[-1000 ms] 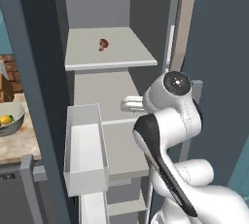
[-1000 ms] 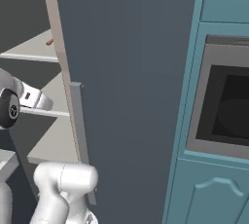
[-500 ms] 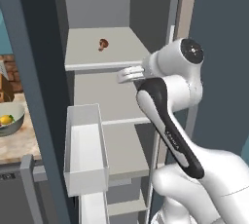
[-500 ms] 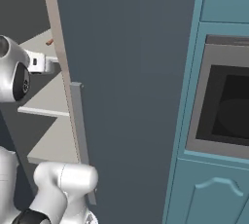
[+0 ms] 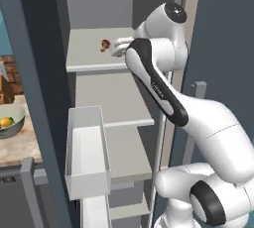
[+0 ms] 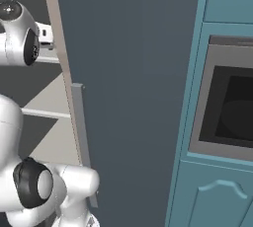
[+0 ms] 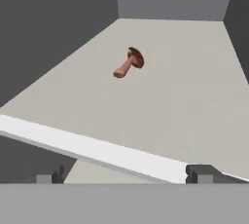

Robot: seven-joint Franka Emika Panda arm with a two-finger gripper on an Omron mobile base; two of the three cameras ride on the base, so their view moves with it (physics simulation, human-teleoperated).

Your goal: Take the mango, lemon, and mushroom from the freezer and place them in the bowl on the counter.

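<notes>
My arm had risen from the lower shelf to the top shelf (image 5: 94,61) of the freezer (image 5: 30,73); gripper (image 7: 126,173) wide, empty. Mushroom (image 7: 129,62) lay at 12 o'clock ahead, apart from my fingertips. Yellow fruit sat in the bowl (image 5: 11,127), so mushroom grab looked next.

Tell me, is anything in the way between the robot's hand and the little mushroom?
No, nothing visible. The mushroom lies alone on the bare freezer shelf, and the open hand sits at the shelf's front edge, facing it.
</notes>
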